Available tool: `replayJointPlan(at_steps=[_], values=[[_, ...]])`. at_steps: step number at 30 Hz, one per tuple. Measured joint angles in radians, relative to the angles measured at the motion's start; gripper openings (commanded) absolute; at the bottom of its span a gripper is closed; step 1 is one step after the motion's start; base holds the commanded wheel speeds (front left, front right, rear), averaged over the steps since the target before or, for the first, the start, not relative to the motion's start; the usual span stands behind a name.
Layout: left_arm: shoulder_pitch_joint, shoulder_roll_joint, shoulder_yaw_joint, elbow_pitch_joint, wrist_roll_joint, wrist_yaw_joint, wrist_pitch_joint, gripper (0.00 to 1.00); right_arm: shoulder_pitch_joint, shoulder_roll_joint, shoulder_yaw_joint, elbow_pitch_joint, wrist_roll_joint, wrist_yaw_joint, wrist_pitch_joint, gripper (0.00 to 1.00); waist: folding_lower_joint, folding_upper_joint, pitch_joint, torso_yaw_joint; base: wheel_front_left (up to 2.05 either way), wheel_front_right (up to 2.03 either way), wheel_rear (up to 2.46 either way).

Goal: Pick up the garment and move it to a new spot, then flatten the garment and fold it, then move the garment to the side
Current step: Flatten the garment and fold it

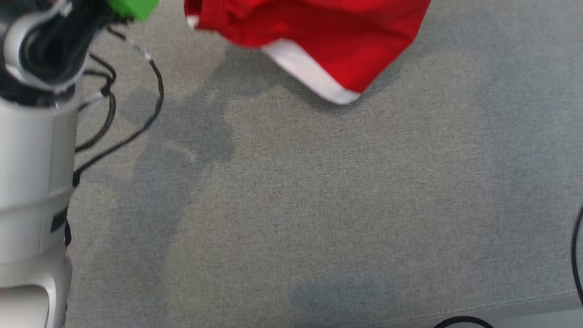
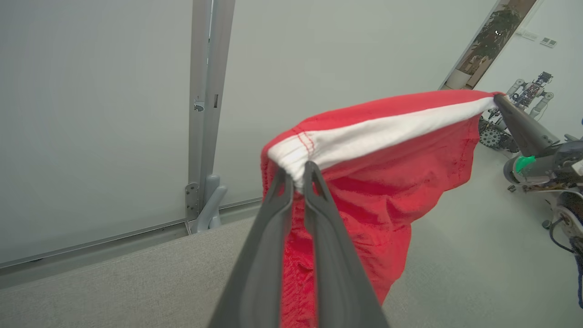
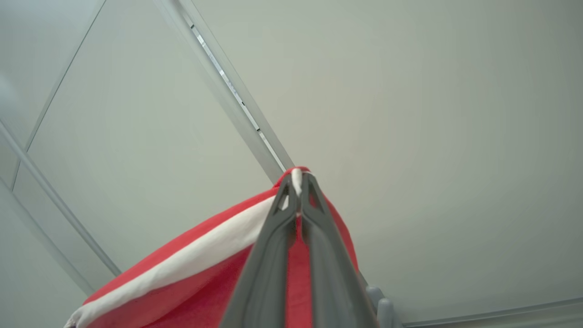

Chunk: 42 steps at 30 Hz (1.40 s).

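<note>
The wide grey cloth counter (image 1: 319,205) has lots of bare room in the middle & on the right. Its front edge runs along the bottom right of the head view, w/ a thin black cable (image 1: 573,255) looping by that edge. On the left side stands the robot's pale round forearm (image 1: 36,182) w/ more black wires (image 1: 136,114) and a green block (image 1: 134,7) up top. The red cloth garment with a white band (image 2: 387,182) is up in the air over the far part of the counter, and its shadow falls on the grey cloth. The left gripper (image 2: 296,171) is pinched tight on one end of the white band, w/ the cloth bunched betw. its fingers. The right gripper (image 3: 296,182) is clamped on the other end, so the band runs from one gripper to the other & the red part hangs down below. Behind the counter is a pale wall of big flat panels w/ a grey metal post (image 2: 202,114). Far off to the side are a smooth pale floor, another robot (image 2: 533,91) and a green plant (image 2: 494,36).
</note>
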Motion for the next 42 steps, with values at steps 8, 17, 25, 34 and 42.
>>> replayJointPlan(at_steps=[8, 17, 25, 34, 42], values=[[-0.344, -0.070, 0.007, 0.427, 0.185, -0.106, -0.436, 0.00, -0.464, 0.287, -0.162, 0.389, -0.286, 0.001, -0.314, 0.00, 0.0001, 0.0000, 0.152, -0.020, 0.00, 0.00, 0.00], [-0.308, -0.063, -0.056, 0.663, 0.228, -0.175, -0.821, 0.00, -0.323, 0.346, 0.004, 0.300, -0.228, 0.001, -0.373, 0.00, 0.0001, 0.0000, 0.242, -0.075, 0.00, 0.00, 0.00], [0.130, 0.054, -0.227, 0.512, 0.079, -0.182, -0.903, 0.00, 0.300, 0.181, 0.239, 0.033, -0.063, 0.000, -0.381, 0.00, 0.0000, 0.0000, 0.222, -0.111, 0.00, 0.00, 0.00], [0.597, 0.064, -0.151, 0.306, 0.101, -0.174, -0.909, 0.00, 0.728, 0.068, 0.237, -0.112, 0.012, 0.001, -0.388, 0.00, -0.0003, 0.0000, 0.104, -0.100, 0.00, 0.00, 0.00], [1.052, 0.002, -0.153, 0.117, 0.110, -0.077, -0.909, 0.00, 1.136, -0.039, 0.207, -0.295, 0.098, 0.001, -0.387, 0.00, -0.0003, 0.0000, -0.021, -0.064, 0.00, 0.00, 0.00]])
